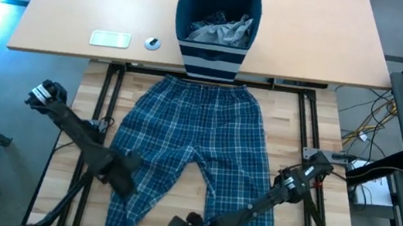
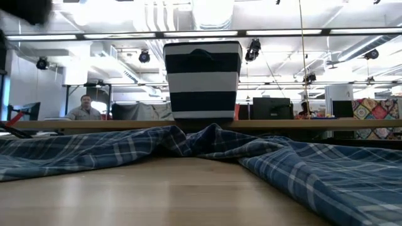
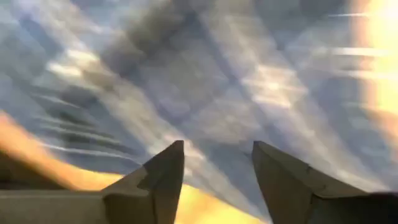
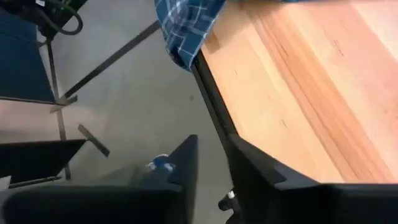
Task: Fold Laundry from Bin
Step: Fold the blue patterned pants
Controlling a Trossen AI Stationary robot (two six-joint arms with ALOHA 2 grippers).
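Pale wood table point(image 1: 316, 128) carries the trousers point(image 1: 193, 143) flat, waistband toward the bin point(image 1: 219, 18), legs running back to the arms. Left gripper point(image 3: 217, 180), fingers apart, hangs over the left leg; right gripper point(image 4: 214, 171), slightly parted, empty, sits past the table's near edge.

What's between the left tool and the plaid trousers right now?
Nothing visible. The left tool hangs directly over the plaid trousers, fingers apart, only cloth ahead of it. It isn't touching the cloth.
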